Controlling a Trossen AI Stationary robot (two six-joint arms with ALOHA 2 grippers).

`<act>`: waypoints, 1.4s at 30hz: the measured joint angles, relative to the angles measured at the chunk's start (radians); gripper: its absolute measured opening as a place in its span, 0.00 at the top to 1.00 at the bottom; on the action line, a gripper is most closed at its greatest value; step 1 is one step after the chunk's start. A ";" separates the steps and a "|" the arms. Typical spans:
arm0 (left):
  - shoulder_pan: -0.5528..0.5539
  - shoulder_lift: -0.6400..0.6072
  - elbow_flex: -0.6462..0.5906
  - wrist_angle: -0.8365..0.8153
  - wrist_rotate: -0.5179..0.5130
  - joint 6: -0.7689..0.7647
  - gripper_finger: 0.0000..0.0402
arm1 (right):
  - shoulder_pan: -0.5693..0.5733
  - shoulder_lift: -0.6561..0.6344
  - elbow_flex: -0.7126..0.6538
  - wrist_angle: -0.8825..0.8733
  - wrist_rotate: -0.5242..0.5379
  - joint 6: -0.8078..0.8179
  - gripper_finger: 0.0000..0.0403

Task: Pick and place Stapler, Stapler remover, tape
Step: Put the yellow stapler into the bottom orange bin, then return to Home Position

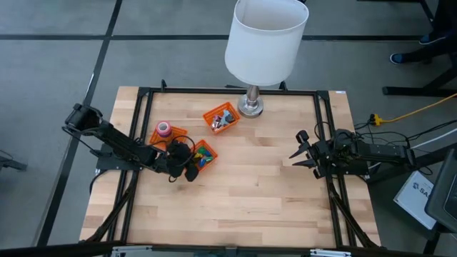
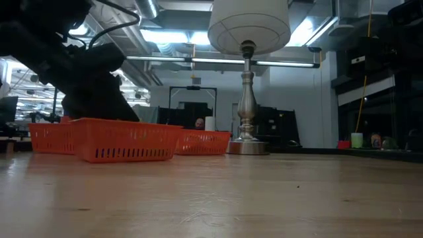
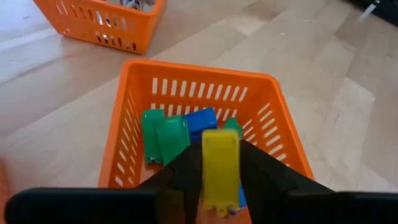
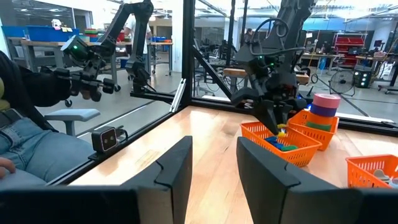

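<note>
The left end effector (image 3: 221, 180) holds a yellow plastic stapler between its fingers, above the orange slotted basket (image 3: 130, 99) near the tabletop's left edge. Releasing well inside the rim should avoid a bounce-out. The right end effector (image 1: 300, 153) waits, fingers apart, near the right edge.

A yellow stapler hangs upright over green and blue ones (image 3: 177, 134) in an orange basket (image 3: 134, 84).

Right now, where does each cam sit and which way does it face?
High: overhead, straight down; both arms, left hand over the near basket.
Low: table height, level; baskets, lamp, dark arm.
Left wrist: above that basket; fingers hold a yellow piece.
Right wrist: across the table; own open fingers.
Shared: near basket.
</note>
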 joint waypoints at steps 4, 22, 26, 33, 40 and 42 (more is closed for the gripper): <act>0.000 0.000 0.000 0.000 -0.017 0.000 0.72 | 0.000 0.000 0.000 0.000 0.000 0.000 0.68; 0.000 0.000 0.000 0.008 -0.011 -0.004 0.58 | 0.000 0.000 0.000 0.000 0.000 0.000 0.68; 0.005 0.000 0.000 0.002 -0.005 0.002 0.58 | 0.000 0.000 0.000 0.000 0.000 0.000 0.68; 0.010 0.001 -0.001 0.020 0.006 0.164 0.58 | 0.000 0.000 0.000 0.000 0.000 0.000 0.68; 0.019 0.001 -0.002 0.315 0.135 0.679 0.58 | 0.000 0.000 0.000 0.000 0.000 0.000 0.68; 0.039 0.001 -0.007 0.395 0.264 0.793 0.58 | 0.000 0.000 0.000 0.000 0.000 0.000 0.68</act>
